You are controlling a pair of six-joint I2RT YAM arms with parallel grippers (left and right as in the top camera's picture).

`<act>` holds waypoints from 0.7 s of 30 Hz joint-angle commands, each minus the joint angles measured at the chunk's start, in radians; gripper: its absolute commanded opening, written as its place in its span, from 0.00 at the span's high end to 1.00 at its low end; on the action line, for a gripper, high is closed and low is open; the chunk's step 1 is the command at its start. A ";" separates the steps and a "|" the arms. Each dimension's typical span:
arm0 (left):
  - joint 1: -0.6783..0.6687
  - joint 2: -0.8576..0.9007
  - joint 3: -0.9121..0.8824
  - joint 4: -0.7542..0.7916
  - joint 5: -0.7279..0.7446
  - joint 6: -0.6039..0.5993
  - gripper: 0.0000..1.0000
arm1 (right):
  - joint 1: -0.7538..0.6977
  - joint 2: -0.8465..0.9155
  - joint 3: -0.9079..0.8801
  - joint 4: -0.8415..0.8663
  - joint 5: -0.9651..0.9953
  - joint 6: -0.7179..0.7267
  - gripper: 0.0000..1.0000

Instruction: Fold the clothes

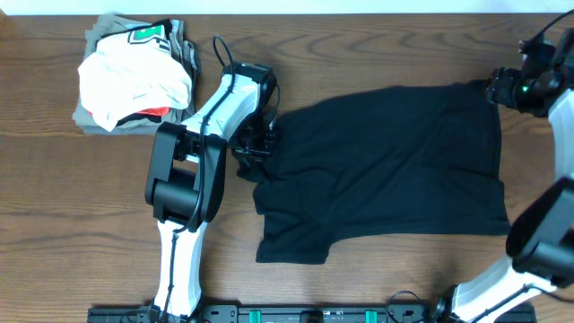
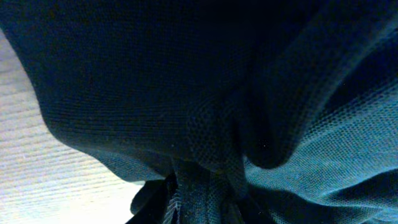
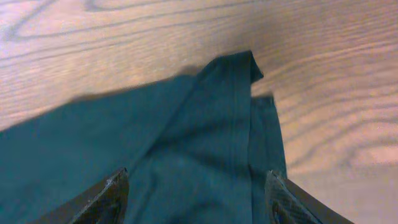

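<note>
**Task item.** One black short-sleeved shirt (image 1: 395,161) is found lying on the wooden table (image 1: 377,287), right of centre. It is spread mostly flat, with some wrinkling. One sleeve is seen projecting at the near left. The far right corner lies flat on the wood with its edge folded over.

**Left pincer** (image 1: 256,144). It is positioned at the left edge of the shirt, seen from overhead, with the arm reaching in from the near side. In the left wrist view the lens is almost wholly covered by dark knit fabric. The cloth is drawn into tight puckers that meet at the bottom centre of that view, where the fingers sit. The pincer is judged to be nearly closed, with a fold of the shirt pinched in it. The fingers themselves are largely hidden.

**Right pincer** (image 3: 196,183). It is held above the far right corner of the shirt. The two fingers (image 3: 115,193) are seen set wide apart, one on each side of the corner. Nothing is gripped.

**Other items.** A white garment with green and red print (image 1: 134,76) is noted at the far left of the table, lying on top of folded grey-olive garments (image 1: 94,121), well apart from the shirt.
</note>
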 commanded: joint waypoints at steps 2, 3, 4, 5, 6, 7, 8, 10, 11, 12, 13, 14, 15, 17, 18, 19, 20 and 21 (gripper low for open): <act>0.004 -0.030 0.046 -0.002 -0.009 -0.013 0.74 | 0.014 0.090 0.003 0.090 0.000 0.005 0.32; 0.004 -0.045 0.056 0.000 -0.010 -0.013 0.72 | 0.016 0.110 0.003 0.123 0.000 0.007 0.32; 0.004 -0.058 0.065 0.005 -0.012 -0.013 0.70 | 0.017 0.127 0.003 0.151 0.000 0.010 0.33; 0.004 -0.073 0.075 0.016 -0.021 -0.014 0.67 | 0.018 0.144 0.003 0.181 0.003 0.012 0.33; 0.004 -0.088 0.084 0.032 -0.036 -0.014 0.66 | 0.019 0.161 0.003 0.210 0.008 0.019 0.34; 0.004 -0.100 0.090 0.052 -0.051 -0.015 0.65 | 0.019 0.177 0.003 0.235 0.008 0.019 0.34; 0.004 -0.114 0.092 0.085 -0.069 -0.016 0.65 | 0.019 0.195 0.003 0.262 0.008 0.019 0.35; 0.004 -0.131 0.092 0.159 -0.099 -0.017 0.62 | 0.021 0.232 0.003 0.306 0.006 0.020 0.36; 0.004 -0.134 0.092 0.206 -0.106 -0.016 0.60 | 0.023 0.250 0.003 0.321 0.007 0.024 0.36; 0.005 -0.134 0.092 0.256 -0.107 -0.016 0.58 | 0.024 0.265 0.003 0.331 0.006 0.026 0.36; 0.006 -0.131 0.092 0.301 -0.106 -0.016 0.57 | 0.027 0.275 0.003 0.335 0.006 0.028 0.36; 0.006 -0.127 0.092 0.342 -0.106 -0.016 0.55 | 0.030 0.286 0.003 0.337 0.007 0.034 0.36; 0.006 -0.120 0.092 0.390 -0.106 -0.016 0.55 | 0.032 0.291 0.003 0.337 0.006 0.034 0.36; 0.006 -0.103 0.092 0.473 -0.105 -0.016 0.54 | 0.036 0.298 0.003 0.340 0.007 0.033 0.36; 0.006 -0.097 0.092 0.500 -0.101 -0.016 0.54 | 0.037 0.298 0.003 0.341 0.010 0.033 0.36; 0.006 -0.089 0.092 0.524 -0.095 -0.015 0.54 | 0.037 0.298 0.003 0.344 0.010 0.033 0.36; 0.006 -0.082 0.092 0.551 -0.081 -0.013 0.54 | 0.035 0.298 0.003 0.347 0.010 0.033 0.35; 0.006 -0.074 0.092 0.570 -0.065 -0.012 0.54 | 0.035 0.298 0.003 0.347 0.010 0.033 0.35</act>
